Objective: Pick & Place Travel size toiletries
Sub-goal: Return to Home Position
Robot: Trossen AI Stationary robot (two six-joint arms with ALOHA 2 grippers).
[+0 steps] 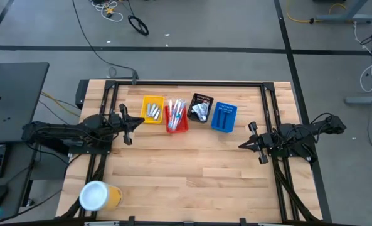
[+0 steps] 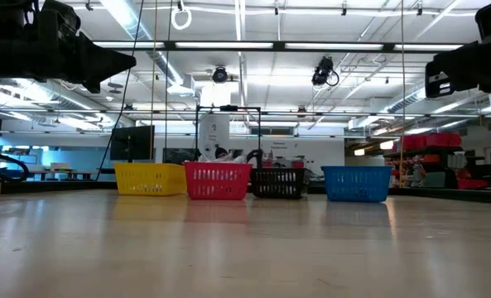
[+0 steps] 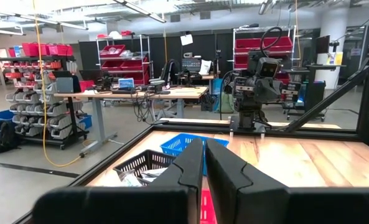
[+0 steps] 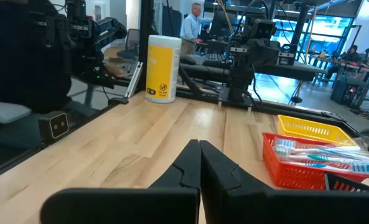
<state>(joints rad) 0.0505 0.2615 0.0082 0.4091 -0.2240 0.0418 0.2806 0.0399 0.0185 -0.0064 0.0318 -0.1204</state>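
Observation:
Four small bins stand in a row near the table's far edge and hold the toiletries. The yellow bin (image 1: 152, 110) holds small white tubes. Toothbrushes (image 4: 324, 155) lie in the red bin (image 1: 177, 118), silvery packets (image 1: 201, 112) in the black bin (image 1: 202, 107), and dark slim items in the blue bin (image 1: 223, 117). My left gripper (image 1: 134, 122) hovers shut just left of the yellow bin and holds nothing. My right gripper (image 1: 243, 144) hovers shut to the right of the blue bin and nearer me, and it is also empty.
A yellow wipes canister with a white lid (image 1: 98, 196) stands at the table's near left corner. A black frame (image 1: 192, 83) borders the far edge and both sides. Bare wood (image 1: 192, 169) lies between the bins and the near edge. A person (image 4: 190, 25) stands in the room behind.

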